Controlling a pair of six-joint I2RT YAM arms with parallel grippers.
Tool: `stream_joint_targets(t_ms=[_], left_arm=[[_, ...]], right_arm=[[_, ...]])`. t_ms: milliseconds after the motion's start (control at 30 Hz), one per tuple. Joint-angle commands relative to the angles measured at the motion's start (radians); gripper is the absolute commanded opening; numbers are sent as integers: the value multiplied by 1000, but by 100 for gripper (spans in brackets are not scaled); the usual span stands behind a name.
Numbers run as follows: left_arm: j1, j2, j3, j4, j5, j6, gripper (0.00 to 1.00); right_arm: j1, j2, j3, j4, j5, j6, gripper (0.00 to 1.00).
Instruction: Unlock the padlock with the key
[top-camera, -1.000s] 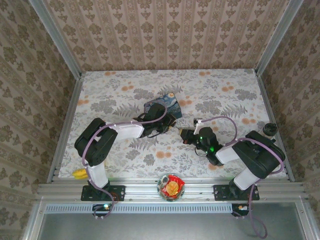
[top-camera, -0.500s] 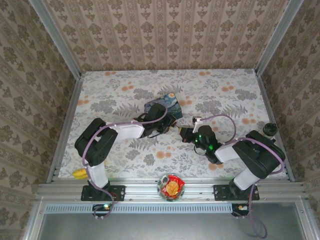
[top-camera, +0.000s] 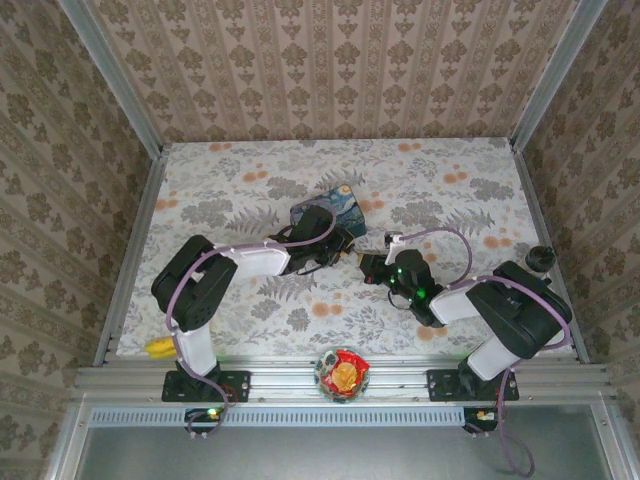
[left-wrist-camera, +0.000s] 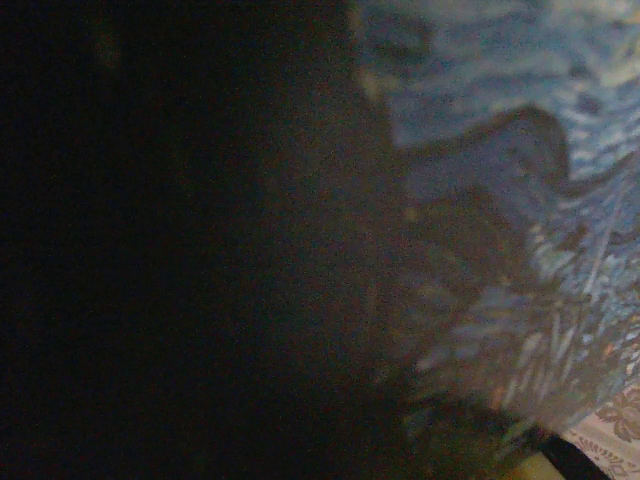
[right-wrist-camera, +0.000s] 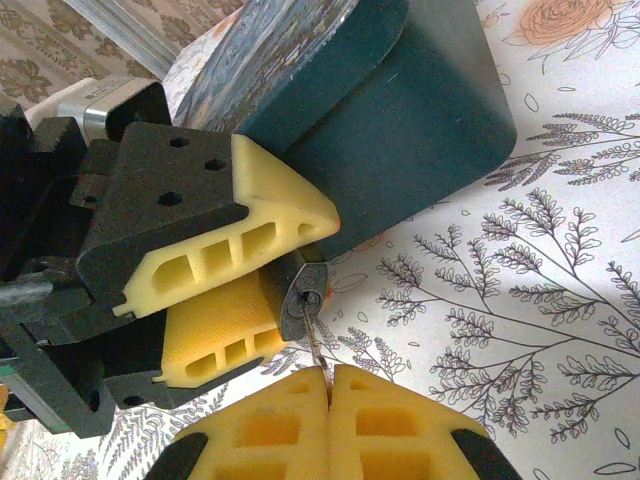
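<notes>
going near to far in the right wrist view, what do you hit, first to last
right fingers → key → padlock → box

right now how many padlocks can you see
1. The padlock is clamped in the jaws of the left gripper beside the blue box, the key held by the right gripper reaching its keyhole. More could be hidden.
</notes>
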Motion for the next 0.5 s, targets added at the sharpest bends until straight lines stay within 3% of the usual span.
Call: stream_joint_targets(t_ms=[0, 467], left_arm=[[-13, 45, -4, -58, 110, -105, 0], [-17, 41, -4, -51, 121, -112, 0]], right_arm=[[6, -16, 25, 2, 23, -25, 0], [6, 5, 43, -7, 20, -34, 0]])
